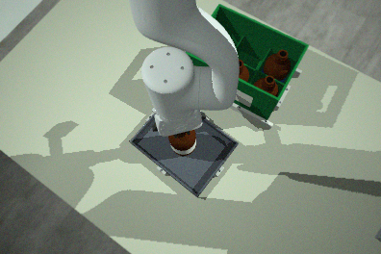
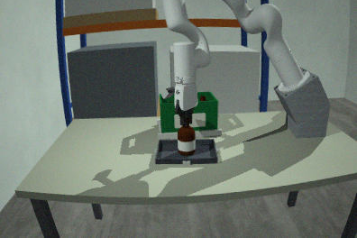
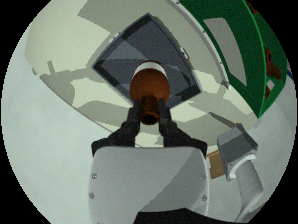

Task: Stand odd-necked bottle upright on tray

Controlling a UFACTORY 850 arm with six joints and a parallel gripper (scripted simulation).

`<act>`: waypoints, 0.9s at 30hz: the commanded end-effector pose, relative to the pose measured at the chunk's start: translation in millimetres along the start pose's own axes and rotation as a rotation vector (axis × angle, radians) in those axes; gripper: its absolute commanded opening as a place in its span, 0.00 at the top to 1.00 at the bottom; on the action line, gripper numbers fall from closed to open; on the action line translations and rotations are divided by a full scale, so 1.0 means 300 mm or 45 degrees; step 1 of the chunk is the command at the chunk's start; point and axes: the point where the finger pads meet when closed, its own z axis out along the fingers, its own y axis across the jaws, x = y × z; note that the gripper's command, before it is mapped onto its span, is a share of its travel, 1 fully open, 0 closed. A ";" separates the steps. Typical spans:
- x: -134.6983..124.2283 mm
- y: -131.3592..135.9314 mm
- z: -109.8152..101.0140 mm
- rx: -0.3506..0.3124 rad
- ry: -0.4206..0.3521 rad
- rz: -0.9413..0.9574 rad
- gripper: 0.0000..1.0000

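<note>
A brown bottle (image 1: 183,141) (image 2: 186,139) (image 3: 149,87) with a white label stands upright on the dark grey tray (image 1: 212,162) (image 2: 207,154) (image 3: 120,63). My gripper (image 2: 185,118) (image 3: 149,105) is shut on its neck from straight above. In the top view the arm hides the fingers. The green crate (image 1: 262,97) (image 2: 209,106) (image 3: 229,43) stands beyond the tray. Three brown bottles show in it (image 1: 278,63) (image 1: 266,84) (image 1: 242,70); the arm hides part of the crate.
The arm's grey base (image 2: 306,105) sits at the table's right. Grey and white boxes (image 2: 113,79) and a blue-framed shelf (image 2: 60,59) stand behind the table. The table's front edge (image 2: 180,196) is some way from the tray.
</note>
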 end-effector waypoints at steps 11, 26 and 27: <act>0.001 -0.002 -0.001 0.002 0.001 0.000 0.00; 0.001 -0.002 -0.001 0.002 0.001 0.000 0.00; 0.001 -0.002 -0.001 0.002 0.001 0.000 0.00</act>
